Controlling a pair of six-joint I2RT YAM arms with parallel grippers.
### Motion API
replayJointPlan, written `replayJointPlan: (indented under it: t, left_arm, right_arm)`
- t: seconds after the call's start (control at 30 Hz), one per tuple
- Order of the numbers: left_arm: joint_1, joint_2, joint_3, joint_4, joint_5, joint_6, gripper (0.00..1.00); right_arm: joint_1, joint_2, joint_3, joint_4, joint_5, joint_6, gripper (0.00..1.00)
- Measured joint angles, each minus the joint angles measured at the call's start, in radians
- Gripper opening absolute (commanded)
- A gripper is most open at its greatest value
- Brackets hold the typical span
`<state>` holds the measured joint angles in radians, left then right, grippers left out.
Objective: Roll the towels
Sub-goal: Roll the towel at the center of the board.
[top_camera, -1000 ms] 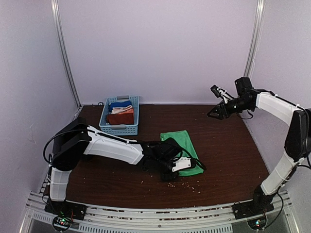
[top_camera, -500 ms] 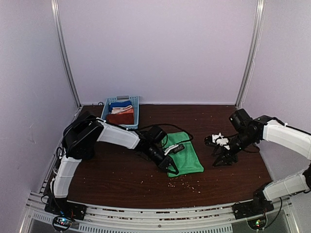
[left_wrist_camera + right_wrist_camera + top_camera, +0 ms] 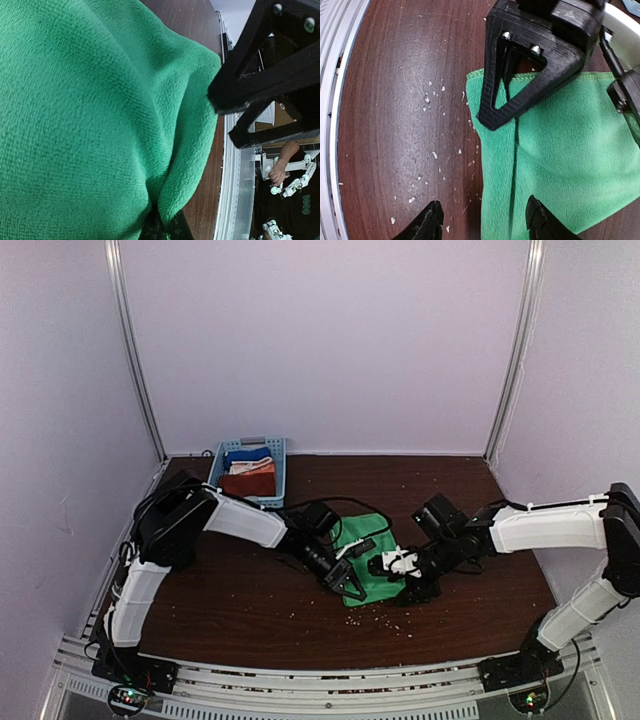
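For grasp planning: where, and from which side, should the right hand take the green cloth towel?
The near edge of the bright green cloth towel, from above, one finger either side: it stands up in a fold there; the left hand covers its left corner.

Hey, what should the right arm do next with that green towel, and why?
Probably lower the right gripper and close it on the near edge of the green towel. Its jaws are open and straddle that edge, and the left gripper sits at the same edge's left corner.

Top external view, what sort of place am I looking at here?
Probably a robot lab cell: plain walls, left arm and right arm bolted to a metal rail, a green towel on a brown table.
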<state>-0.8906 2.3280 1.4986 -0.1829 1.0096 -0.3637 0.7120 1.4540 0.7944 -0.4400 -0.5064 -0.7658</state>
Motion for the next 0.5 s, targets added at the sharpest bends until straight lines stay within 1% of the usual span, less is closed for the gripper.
replayJointPlan:
  t: [0.07, 0.1, 0.17, 0.27, 0.3, 0.37, 0.4, 0.47, 0.5]
  left_arm:
    - [0.001, 0.000, -0.002, 0.004, 0.001, -0.005, 0.00]
    - [0.001, 0.000, -0.003, 0.006, 0.002, -0.006, 0.00]
    - [0.002, 0.000, -0.005, 0.010, 0.003, -0.009, 0.00]
    - [0.002, 0.000, -0.006, 0.013, 0.004, -0.010, 0.00]
    - [0.002, 0.000, -0.006, 0.014, 0.004, -0.011, 0.00]
    - [0.003, 0.000, -0.006, 0.014, 0.004, -0.011, 0.02]
    - [0.003, 0.000, -0.006, 0.014, 0.004, -0.011, 0.07]
    - [0.003, -0.002, -0.007, 0.010, 0.002, -0.005, 0.23]
    - [0.003, -0.005, -0.009, 0.007, -0.002, 0.003, 0.29]
  right_arm:
    - [0.025, 0.034, 0.000, 0.032, 0.013, 0.014, 0.54]
    - [0.033, 0.047, 0.000, 0.045, 0.018, 0.016, 0.51]
    - [0.039, 0.073, 0.006, 0.067, 0.028, 0.023, 0.41]
    - [0.039, 0.111, 0.019, 0.085, 0.040, 0.026, 0.20]
    - [0.039, 0.125, 0.023, 0.088, 0.041, 0.029, 0.16]
    - [0.039, 0.160, 0.040, 0.084, 0.041, 0.032, 0.12]
    - [0.039, 0.176, 0.050, 0.079, 0.041, 0.029, 0.10]
    - [0.039, 0.200, 0.071, 0.063, 0.037, 0.031, 0.07]
    - [0.039, 0.203, 0.079, 0.054, 0.035, 0.032, 0.06]
